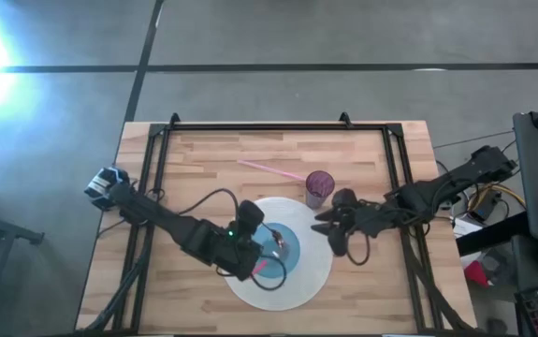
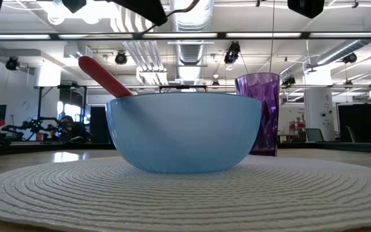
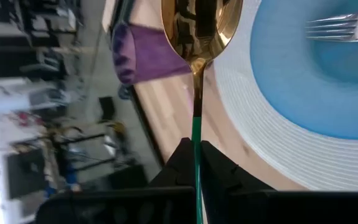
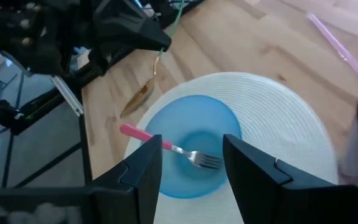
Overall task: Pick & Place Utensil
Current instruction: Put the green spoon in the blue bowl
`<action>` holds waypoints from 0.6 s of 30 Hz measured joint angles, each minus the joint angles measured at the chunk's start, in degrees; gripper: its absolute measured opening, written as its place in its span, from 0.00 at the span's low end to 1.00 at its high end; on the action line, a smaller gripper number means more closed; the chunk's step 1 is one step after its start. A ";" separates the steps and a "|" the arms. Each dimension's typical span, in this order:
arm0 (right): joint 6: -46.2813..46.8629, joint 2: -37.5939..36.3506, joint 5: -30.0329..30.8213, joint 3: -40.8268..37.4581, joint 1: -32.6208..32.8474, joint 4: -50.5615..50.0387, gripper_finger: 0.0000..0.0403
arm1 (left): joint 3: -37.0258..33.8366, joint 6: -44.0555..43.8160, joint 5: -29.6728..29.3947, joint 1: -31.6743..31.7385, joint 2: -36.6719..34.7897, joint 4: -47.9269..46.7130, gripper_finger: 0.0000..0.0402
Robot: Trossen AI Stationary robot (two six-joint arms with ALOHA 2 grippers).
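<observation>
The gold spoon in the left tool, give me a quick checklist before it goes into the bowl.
1. Left tool shut on the gold spoon: ok.
2. Spoon hanging bowl-end down toward the table, clear of the blue bowl: ok.
3. Fork with the pink handle already lying in the bowl: ok, leave room beside it.
4. Right tool part open and empty just to the right of the bowl: not ok, it may block the drop.
5. Purple cup upright beside the placemat: ok.
6. Exact height of spoon over the rim: cannot tell.

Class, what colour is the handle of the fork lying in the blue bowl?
Pink to red; the fork handle shows best in the right wrist view, propped on the bowl rim.
</observation>
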 joint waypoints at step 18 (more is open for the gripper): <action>1.69 5.12 -1.73 0.09 -2.40 4.60 0.41 | 0.02 15.27 -10.46 -3.43 5.63 10.02 0.00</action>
